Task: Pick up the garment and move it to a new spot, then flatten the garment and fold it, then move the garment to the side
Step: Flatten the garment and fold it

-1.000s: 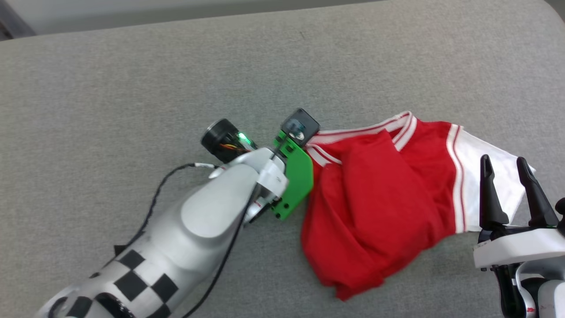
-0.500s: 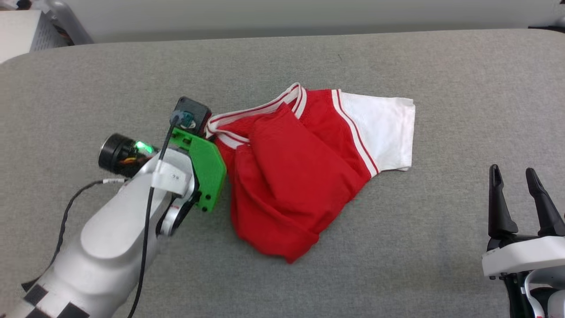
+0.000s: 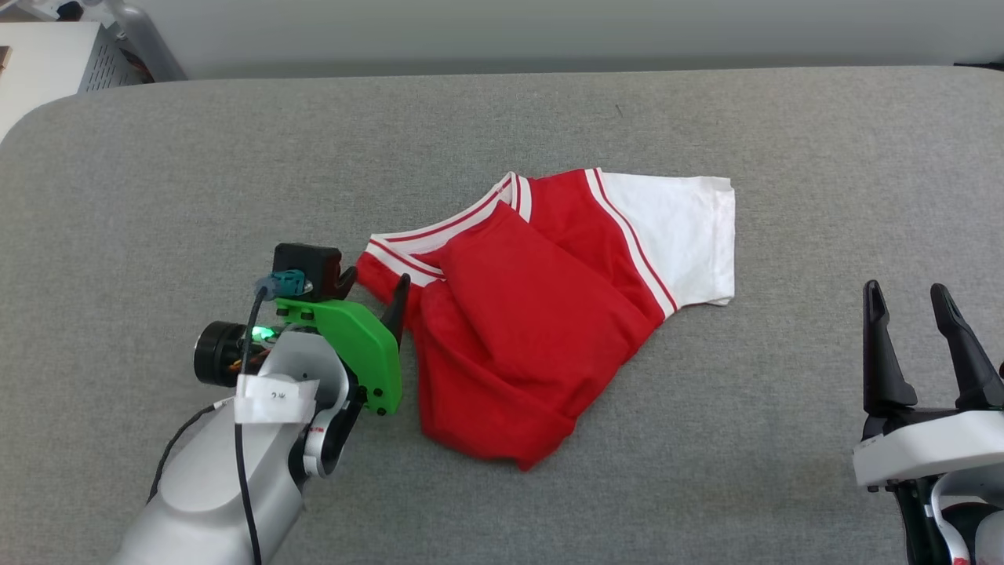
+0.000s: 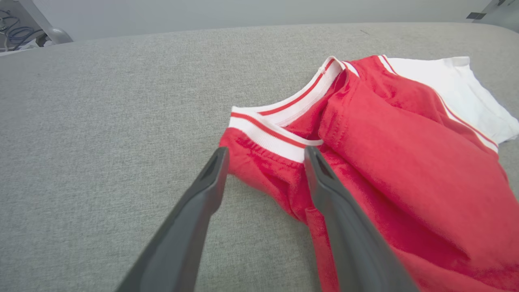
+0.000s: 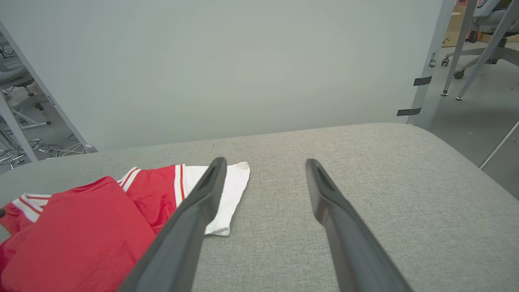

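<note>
1. The garment (image 3: 541, 329) lies crumpled mid-worktop (image 3: 235, 157), one white sleeve (image 3: 682, 235) spread out; it looks like soft, light jersey, likely to sag and drag.
2. Best holds, I judge: the striped collar (image 4: 275, 136) or the shoulder seams.
3. Left tool (image 4: 265, 151) spread, fingers flanking the collar edge, gripping nothing.
4. Right tool (image 3: 905, 289) spread, empty, well apart.

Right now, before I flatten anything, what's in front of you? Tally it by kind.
Garment: 1, red with a white sleeve, crumpled
Grippers: 2, left gripper and right gripper, both open
Grey padded surface: 1
Total: 4
</note>
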Controlling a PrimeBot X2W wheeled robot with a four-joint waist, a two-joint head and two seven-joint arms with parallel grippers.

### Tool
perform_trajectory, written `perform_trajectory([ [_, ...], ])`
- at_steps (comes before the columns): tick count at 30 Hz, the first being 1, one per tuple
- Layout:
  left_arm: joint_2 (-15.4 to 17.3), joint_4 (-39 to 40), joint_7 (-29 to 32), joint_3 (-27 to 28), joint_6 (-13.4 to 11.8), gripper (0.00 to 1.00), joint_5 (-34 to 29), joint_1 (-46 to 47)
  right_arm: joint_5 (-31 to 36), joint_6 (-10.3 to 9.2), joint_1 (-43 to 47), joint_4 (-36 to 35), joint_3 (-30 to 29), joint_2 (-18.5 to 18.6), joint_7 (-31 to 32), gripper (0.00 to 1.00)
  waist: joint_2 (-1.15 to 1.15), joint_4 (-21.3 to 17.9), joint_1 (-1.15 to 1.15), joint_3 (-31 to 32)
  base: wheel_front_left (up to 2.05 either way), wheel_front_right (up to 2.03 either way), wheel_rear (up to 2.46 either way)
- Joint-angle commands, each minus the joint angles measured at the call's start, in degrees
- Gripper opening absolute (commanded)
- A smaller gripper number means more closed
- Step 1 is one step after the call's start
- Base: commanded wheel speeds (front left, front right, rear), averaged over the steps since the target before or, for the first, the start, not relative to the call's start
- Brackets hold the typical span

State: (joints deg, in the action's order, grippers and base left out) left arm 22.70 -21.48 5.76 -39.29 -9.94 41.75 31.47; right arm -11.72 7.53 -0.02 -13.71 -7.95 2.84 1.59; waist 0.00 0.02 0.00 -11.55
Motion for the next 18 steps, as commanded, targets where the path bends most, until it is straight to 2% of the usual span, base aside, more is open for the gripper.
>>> perform_trajectory([
  [1, -0.5, 0.4, -1.9, 0.7, -0.7, 1.0, 0.3, -1.2, 0.7, -0.04, 0.7, -0.6, 0.2, 0.0, 0.3, 1.0, 0.0, 0.2, 0.0, 0.5, 0.0, 0.0, 0.0],
  [7, -1.1, 2.9, -9.2, 3.6, -3.4, 1.0, 0.3, -3.7, 1.1, -0.04, 1.3, -1.3, 0.5, 0.0, 1.1, 1.0, 0.0, 0.6, 0.0, 2.0, 0.0, 0.0, 0.0],
  [11, -1.1, 4.8, -9.6, 4.3, -4.3, 1.0, 1.0, -5.1, 0.9, -0.04, 1.7, -1.3, 0.8, 0.0, 1.3, 1.0, 0.0, 0.8, 0.0, 2.6, 0.0, 0.0, 0.0],
  [15, -0.3, 6.6, -5.7, 3.6, -3.6, 1.0, 2.2, -4.6, 0.6, -0.04, 1.9, -1.3, 1.1, 0.0, 1.5, 1.0, 0.0, 0.7, 0.0, 2.5, 0.0, 0.0, 0.0],
  [17, 0.0, 7.7, -2.5, 3.0, -2.4, 1.0, 3.4, -3.8, 0.6, -0.04, 1.9, -1.3, 1.1, 0.0, 1.5, 1.0, 0.0, 0.6, 0.0, 2.1, 0.0, 0.0, 0.0],
  [18, 0.7, 8.9, 3.5, 1.1, -0.3, 1.0, 4.7, -2.0, 0.5, -0.04, 1.9, -1.3, 1.2, 0.0, 1.5, 1.0, 0.0, 0.4, 0.0, 1.5, 0.0, 0.0, 0.0],
])
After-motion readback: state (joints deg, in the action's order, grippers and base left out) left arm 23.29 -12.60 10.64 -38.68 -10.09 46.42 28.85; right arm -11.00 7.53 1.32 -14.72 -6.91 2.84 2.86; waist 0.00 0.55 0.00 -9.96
